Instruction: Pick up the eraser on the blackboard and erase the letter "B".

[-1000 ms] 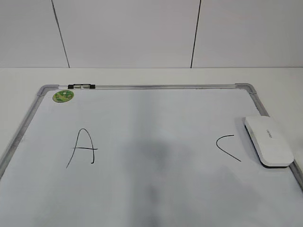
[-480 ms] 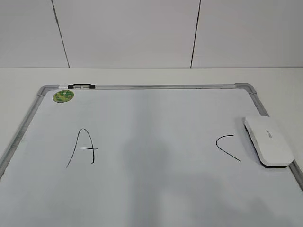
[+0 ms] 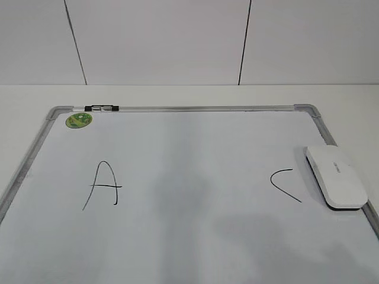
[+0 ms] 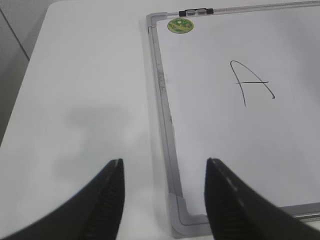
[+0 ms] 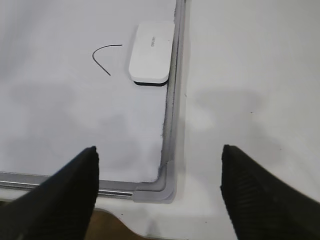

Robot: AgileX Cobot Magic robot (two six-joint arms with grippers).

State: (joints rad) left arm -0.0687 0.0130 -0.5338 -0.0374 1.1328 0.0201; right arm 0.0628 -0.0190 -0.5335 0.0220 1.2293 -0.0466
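Observation:
The eraser (image 3: 335, 176) lies flat on the whiteboard (image 3: 195, 107) at its right edge; it also shows in the right wrist view (image 5: 150, 52). Beside it is a curved "C" stroke (image 3: 285, 184). An "A" (image 3: 102, 185) stands at the left, also in the left wrist view (image 4: 252, 82). No letter "B" shows; the middle of the board is blank. My left gripper (image 4: 164, 167) is open and empty above the board's near left corner (image 4: 182, 217). My right gripper (image 5: 159, 152) is open and empty above the near right corner (image 5: 162, 187). Neither gripper shows in the exterior view.
A small green round sticker (image 3: 79, 120) sits at the board's far left corner, next to a black clip (image 3: 102, 108) on the top frame. White table surrounds the board; a white panelled wall stands behind. The table's near edge shows under my right gripper.
The eraser and letters have not moved. The faint shadows on the lower middle of the board have shifted slightly.

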